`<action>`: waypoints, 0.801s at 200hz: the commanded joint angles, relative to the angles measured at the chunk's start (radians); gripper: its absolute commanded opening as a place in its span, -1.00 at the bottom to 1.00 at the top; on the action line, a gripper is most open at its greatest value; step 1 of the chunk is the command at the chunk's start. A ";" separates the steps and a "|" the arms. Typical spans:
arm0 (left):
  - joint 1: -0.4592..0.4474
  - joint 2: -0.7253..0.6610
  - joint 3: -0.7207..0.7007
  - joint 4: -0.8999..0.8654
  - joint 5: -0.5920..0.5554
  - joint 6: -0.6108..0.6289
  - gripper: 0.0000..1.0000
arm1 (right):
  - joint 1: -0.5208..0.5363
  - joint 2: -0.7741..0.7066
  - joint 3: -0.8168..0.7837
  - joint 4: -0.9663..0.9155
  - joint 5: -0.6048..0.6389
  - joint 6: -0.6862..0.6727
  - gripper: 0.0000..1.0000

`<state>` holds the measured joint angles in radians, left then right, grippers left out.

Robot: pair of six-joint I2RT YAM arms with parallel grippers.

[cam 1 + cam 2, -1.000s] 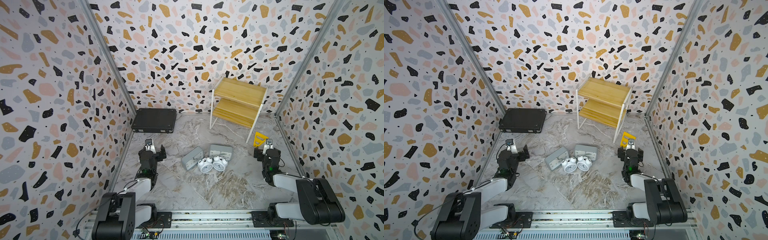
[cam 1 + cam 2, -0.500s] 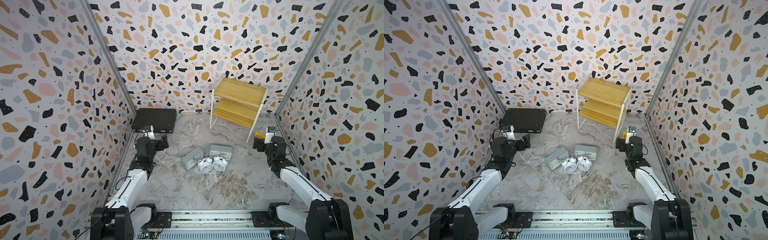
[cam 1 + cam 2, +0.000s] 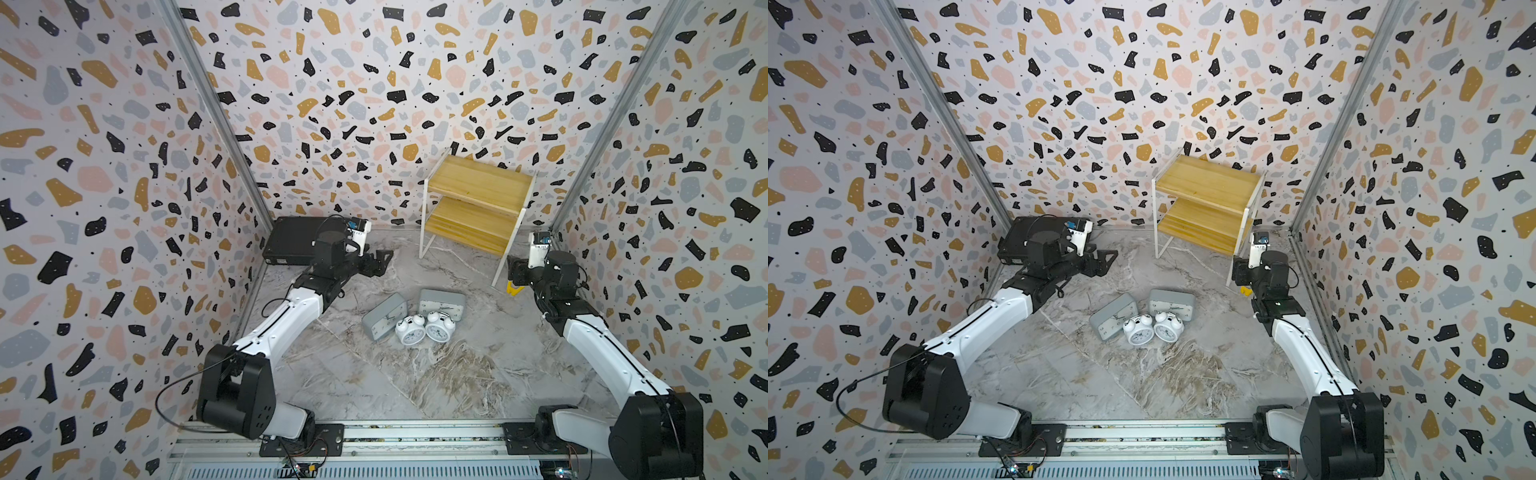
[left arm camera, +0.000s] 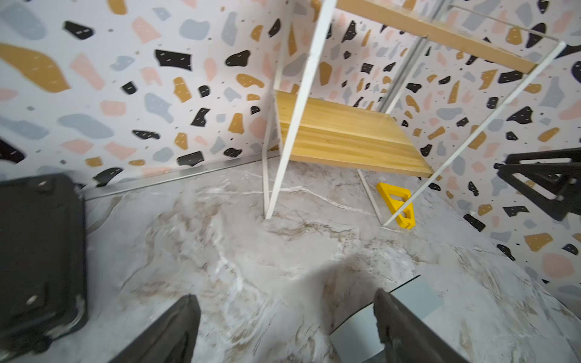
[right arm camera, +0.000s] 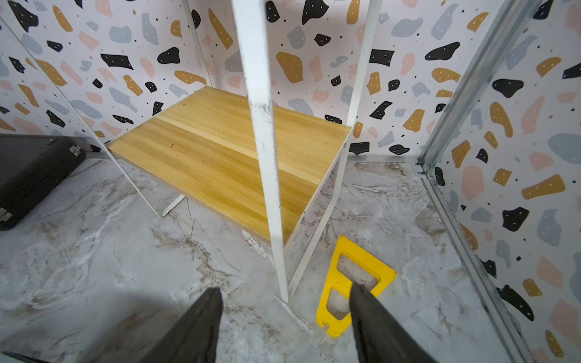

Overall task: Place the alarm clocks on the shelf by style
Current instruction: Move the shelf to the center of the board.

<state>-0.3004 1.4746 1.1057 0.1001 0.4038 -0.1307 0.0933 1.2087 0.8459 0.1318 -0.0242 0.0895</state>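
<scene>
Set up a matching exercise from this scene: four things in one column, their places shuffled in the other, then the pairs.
Things:
1. shelf
2. black case
3. yellow piece
4. round white clocks

Places:
A. mid-floor, side by side
B. on the floor at a shelf leg
C. against the back wall, boards bare
D. lying flat in a back corner

Pairs: 1-C, 2-D, 3-B, 4-A

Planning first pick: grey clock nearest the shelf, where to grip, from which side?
Top edge of the grey clock, pinched front to back from above: it seems to stand upright, its top is free, and a white clock crowds its front.
</scene>
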 commanded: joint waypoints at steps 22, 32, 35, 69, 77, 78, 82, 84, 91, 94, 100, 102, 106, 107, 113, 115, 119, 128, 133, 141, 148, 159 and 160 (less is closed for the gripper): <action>-0.066 0.178 0.230 -0.034 0.065 0.083 0.70 | -0.001 0.034 0.047 0.107 0.000 0.007 0.35; -0.076 0.226 0.286 -0.040 0.067 0.085 0.69 | -0.001 0.044 0.049 0.136 0.005 0.014 0.34; -0.078 0.240 0.302 -0.041 0.065 0.086 0.69 | -0.001 0.048 0.049 0.144 0.006 0.016 0.34; -0.088 0.377 0.471 -0.054 0.071 0.097 0.62 | -0.001 0.081 0.059 0.216 -0.021 0.036 0.25; -0.088 0.406 0.506 -0.057 0.080 0.102 0.59 | -0.001 0.086 0.062 0.230 -0.023 0.036 0.21; -0.088 0.410 0.511 -0.057 0.080 0.102 0.59 | -0.001 0.088 0.061 0.231 -0.023 0.037 0.20; -0.088 0.424 0.528 -0.059 0.082 0.102 0.58 | -0.001 0.090 0.061 0.237 -0.022 0.038 0.19; -0.088 0.432 0.539 -0.060 0.082 0.102 0.57 | -0.001 0.091 0.063 0.240 -0.023 0.038 0.18; -0.088 0.456 0.572 -0.069 0.086 0.103 0.53 | -0.001 0.096 0.064 0.249 -0.024 0.036 0.16; -0.089 0.467 0.588 -0.073 0.088 0.102 0.51 | -0.001 0.098 0.064 0.252 -0.024 0.036 0.16; -0.089 0.487 0.619 -0.085 0.094 0.102 0.48 | -0.001 0.101 0.067 0.258 -0.025 0.036 0.16; -0.089 0.494 0.628 -0.090 0.095 0.102 0.48 | -0.001 0.102 0.068 0.260 -0.026 0.036 0.16; -0.089 0.507 0.646 -0.093 0.099 0.101 0.46 | -0.001 0.105 0.070 0.262 -0.026 0.035 0.16; -0.089 0.510 0.650 -0.094 0.100 0.101 0.46 | -0.001 0.106 0.071 0.263 -0.026 0.036 0.16; -0.089 0.528 0.674 -0.097 0.106 0.100 0.44 | -0.001 0.110 0.074 0.267 -0.027 0.036 0.16; -0.090 0.535 0.683 -0.099 0.107 0.101 0.44 | -0.001 0.112 0.076 0.268 -0.028 0.035 0.16; -0.089 0.546 0.698 -0.100 0.107 0.099 0.43 | -0.001 0.116 0.080 0.268 -0.028 0.035 0.16; -0.089 0.572 0.732 -0.102 0.111 0.096 0.41 | -0.001 0.125 0.089 0.269 -0.027 0.035 0.16; -0.090 0.586 0.752 -0.105 0.117 0.095 0.38 | -0.001 0.129 0.093 0.269 -0.026 0.036 0.16; -0.089 0.609 0.785 -0.114 0.123 0.089 0.34 | -0.001 0.137 0.099 0.273 -0.028 0.034 0.15; -0.089 0.629 0.812 -0.122 0.131 0.085 0.34 | -0.001 0.141 0.102 0.278 -0.027 0.034 0.14; -0.089 0.652 0.849 -0.131 0.140 0.080 0.33 | -0.001 0.146 0.104 0.289 -0.029 0.033 0.13; -0.090 0.655 0.852 -0.131 0.141 0.080 0.33 | -0.001 0.146 0.104 0.289 -0.029 0.032 0.13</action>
<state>-0.3874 2.0892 1.8751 -0.0223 0.4992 -0.0444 0.0933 1.3552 0.9066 0.3740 -0.0422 0.1143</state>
